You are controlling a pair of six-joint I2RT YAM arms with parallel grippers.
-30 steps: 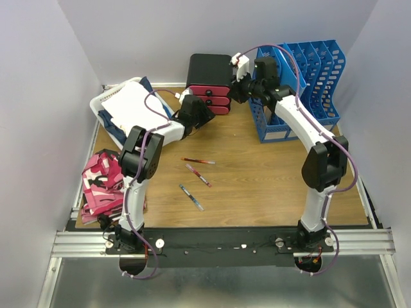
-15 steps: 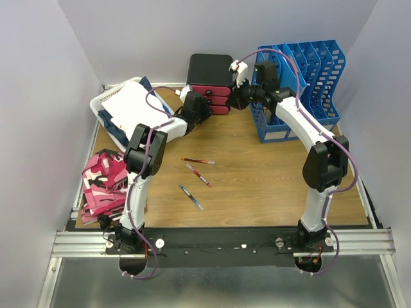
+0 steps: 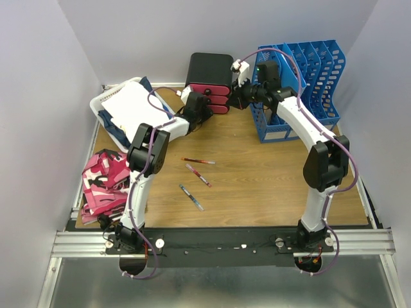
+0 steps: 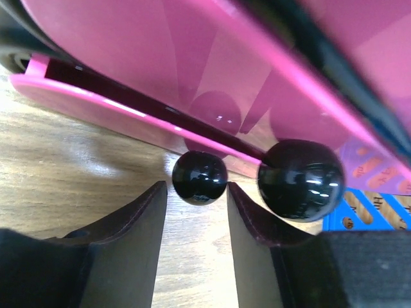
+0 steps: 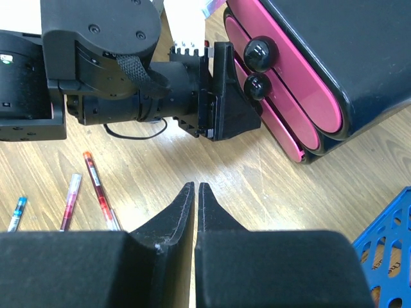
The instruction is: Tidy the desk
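Note:
The brown wood-grain desk [image 3: 257, 179] holds a black drawer unit [image 3: 209, 69] with red drawers [image 3: 218, 99] at the back. My left gripper [image 3: 207, 106] reaches the drawer fronts. In the left wrist view it [image 4: 197, 192] is open, its jaws straddling the small black knob [image 4: 200, 178] of the lowest drawer [image 4: 128, 119], close on both sides. A second knob [image 4: 302, 179] sits just right of it. My right gripper [image 5: 196, 189] is shut and empty, hovering over bare desk in front of the unit [image 3: 239, 96]. It sees the left gripper [image 5: 241, 90] at the lower knob [image 5: 257, 86].
Three pens [image 3: 198, 161] [image 3: 198, 175] [image 3: 191, 197] lie mid-desk. A blue file rack [image 3: 308, 70] stands at the back right. A white basket with paper [image 3: 125, 106] sits at the back left. Pink patterned items [image 3: 103, 183] lie at the left edge.
My left arm has stretched further back, bringing its gripper up to the red drawers. My right gripper has edged slightly toward the front of the desk beside the drawer unit.

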